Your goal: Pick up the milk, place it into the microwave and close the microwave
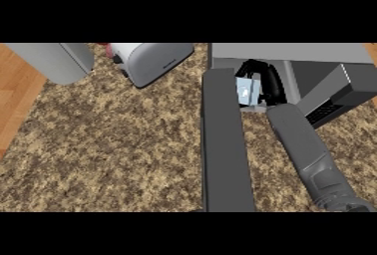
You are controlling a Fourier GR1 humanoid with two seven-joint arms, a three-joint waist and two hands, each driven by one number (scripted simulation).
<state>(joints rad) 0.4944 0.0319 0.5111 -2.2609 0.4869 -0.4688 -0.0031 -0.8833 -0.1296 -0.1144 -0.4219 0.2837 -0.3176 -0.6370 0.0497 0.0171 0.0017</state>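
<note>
The microwave (324, 74) stands at the upper right of the counter, its door (225, 144) swung wide open toward me. My right hand (267, 79) reaches into the dark cavity, fingers curled round the milk carton (247, 90), a small white and blue box just inside the opening. The grey right forearm (309, 154) runs from the lower right up to the cavity. My left hand does not show.
A grey toaster (151, 60) sits at the upper middle, with a red thing (108, 49) behind it. A grey rounded appliance (55, 60) stands at the upper left. A wooden floor strip (15, 94) lies past the counter's left edge.
</note>
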